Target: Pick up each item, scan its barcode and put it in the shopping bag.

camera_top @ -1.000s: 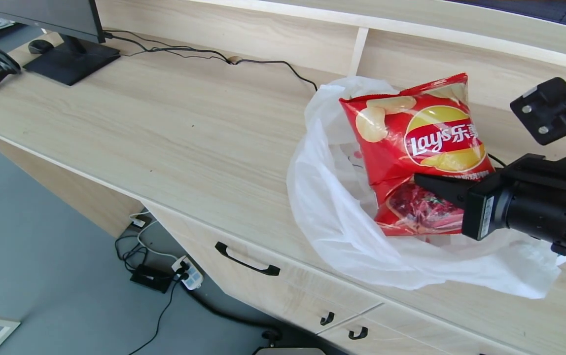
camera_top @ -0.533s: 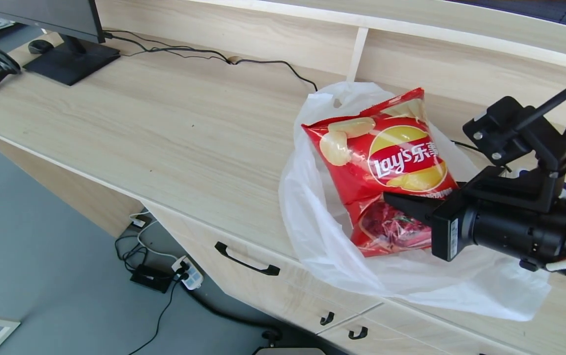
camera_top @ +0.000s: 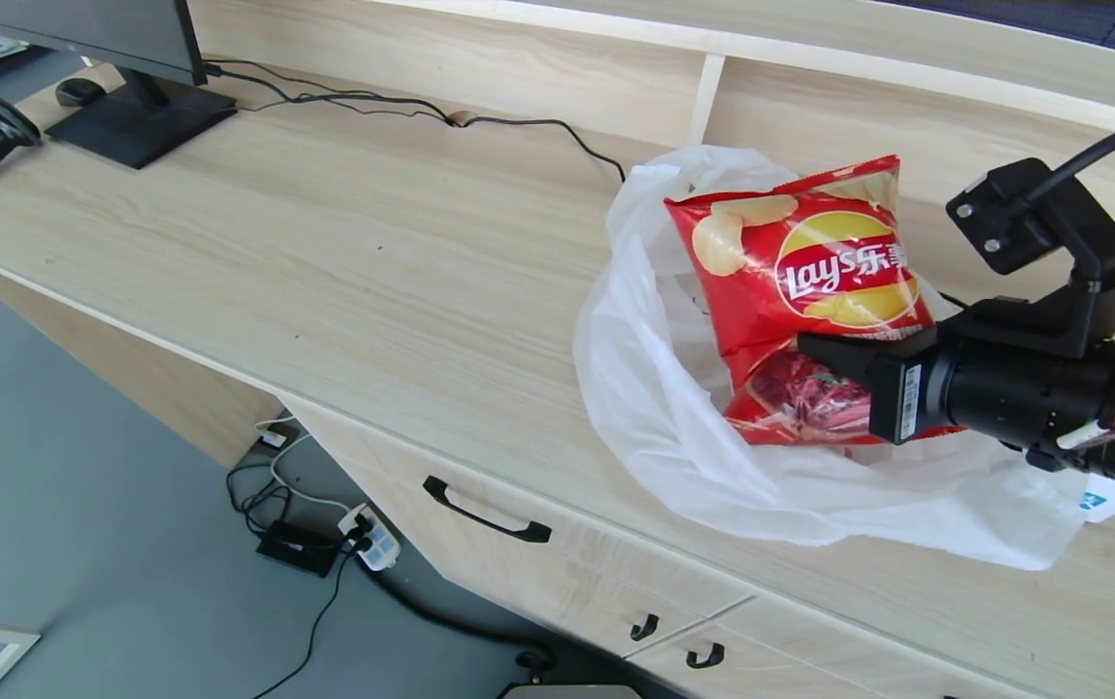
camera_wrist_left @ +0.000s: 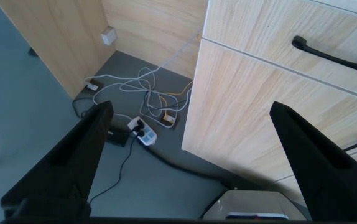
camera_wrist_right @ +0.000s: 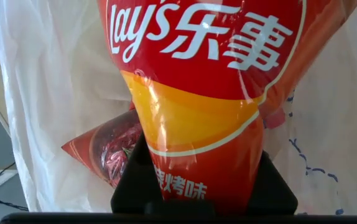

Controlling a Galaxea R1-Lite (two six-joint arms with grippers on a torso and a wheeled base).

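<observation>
Right pincer [camera_top: 825, 354] pinches the chip bag [camera_top: 810, 262] at the mouth of the shopping bag [camera_top: 655, 437] — lower it well inside before letting go; left pincer [camera_wrist_left: 188, 112] spread.

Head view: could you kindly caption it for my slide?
Right gripper holds the chip bag in the shopping bag's open mouth.

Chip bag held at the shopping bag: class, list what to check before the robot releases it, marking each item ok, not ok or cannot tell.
1. Grip: right gripper shut on chip bag: ok.
2. Position: chip bag's lower end within the shopping bag opening: ok.
3. Opening: shopping bag mouth gapes wide: ok.
4. Barcode scanned: cannot tell.
5. Other arm: left gripper open, low in front of the drawers, away from both bags: ok.
</observation>
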